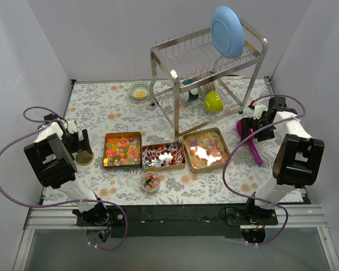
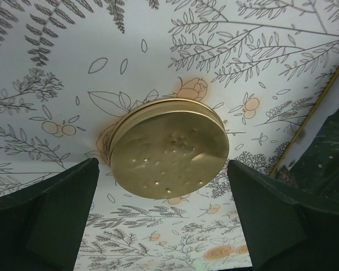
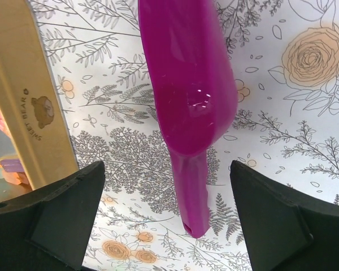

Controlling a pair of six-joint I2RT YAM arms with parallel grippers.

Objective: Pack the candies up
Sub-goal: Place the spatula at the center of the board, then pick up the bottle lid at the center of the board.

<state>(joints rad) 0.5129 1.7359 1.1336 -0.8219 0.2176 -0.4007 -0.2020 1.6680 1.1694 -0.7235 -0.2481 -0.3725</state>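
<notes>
The candies fill three gold trays: orange, yellow and pink gummies [image 1: 122, 149], red-blue-white wrapped ones [image 1: 163, 156] and translucent yellow-pink ones [image 1: 206, 149]. A small clear round jar [image 1: 150, 181] in front of the trays holds a few mixed candies. Its gold round lid [image 1: 85, 158] [image 2: 168, 148] lies flat on the cloth, just beyond my left gripper [image 1: 82, 148] [image 2: 164, 226], which is open and touches nothing. My right gripper [image 1: 250, 129] [image 3: 166, 220] is open too. The handle of a magenta scoop [image 1: 252, 142] [image 3: 189, 84] lies on the cloth between its fingers, apart from both.
A metal dish rack [image 1: 209, 62] stands at the back with a blue plate [image 1: 227, 31] on top and a green cup [image 1: 213, 101] below. A small bowl [image 1: 139, 90] sits to its left. A gold tray wall [image 3: 28, 96] runs close on the right gripper's left.
</notes>
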